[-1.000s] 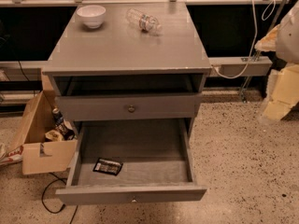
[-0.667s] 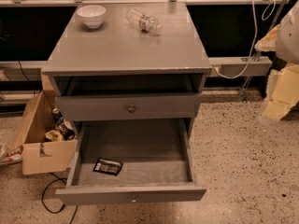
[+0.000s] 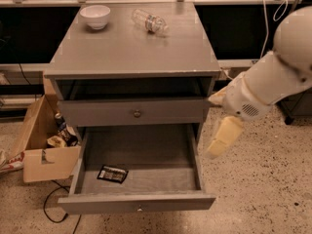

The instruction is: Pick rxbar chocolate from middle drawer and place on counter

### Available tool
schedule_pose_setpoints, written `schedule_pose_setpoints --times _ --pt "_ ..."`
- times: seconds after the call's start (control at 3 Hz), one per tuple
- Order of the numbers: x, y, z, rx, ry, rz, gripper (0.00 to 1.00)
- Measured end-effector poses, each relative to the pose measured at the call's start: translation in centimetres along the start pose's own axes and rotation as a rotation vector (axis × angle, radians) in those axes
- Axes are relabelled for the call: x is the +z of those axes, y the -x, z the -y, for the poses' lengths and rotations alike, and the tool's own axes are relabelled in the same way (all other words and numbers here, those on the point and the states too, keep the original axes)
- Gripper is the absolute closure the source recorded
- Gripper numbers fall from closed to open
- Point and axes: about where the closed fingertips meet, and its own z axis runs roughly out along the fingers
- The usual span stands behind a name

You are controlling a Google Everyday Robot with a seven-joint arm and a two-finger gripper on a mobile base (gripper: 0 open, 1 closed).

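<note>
The middle drawer gapes open from above; the end effector hangs just right of it.

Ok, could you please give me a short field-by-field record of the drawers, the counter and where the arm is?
rxbar chocolate: lies flat on the drawer floor, front left
middle drawer: pulled out, holds only the bar
upper drawer: closed
counter: carries a white bowl back left and a clear bottle on its side
end effector: right of the middle drawer, outside it, apart from the bar
cardboard box: open, on the floor left of the middle drawer
</note>
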Motion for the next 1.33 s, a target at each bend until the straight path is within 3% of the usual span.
schedule_pose_setpoints --times 0.33,0.67,1.33 --pt "8.9 2.8 -1.2 0.031 0.126 0.178 0.00" --pt "9.9 3.4 -0.8 0.046 0.130 0.208 0.00" --pt "11.7 2.6 -0.5 0.059 0.133 0.201 0.00"
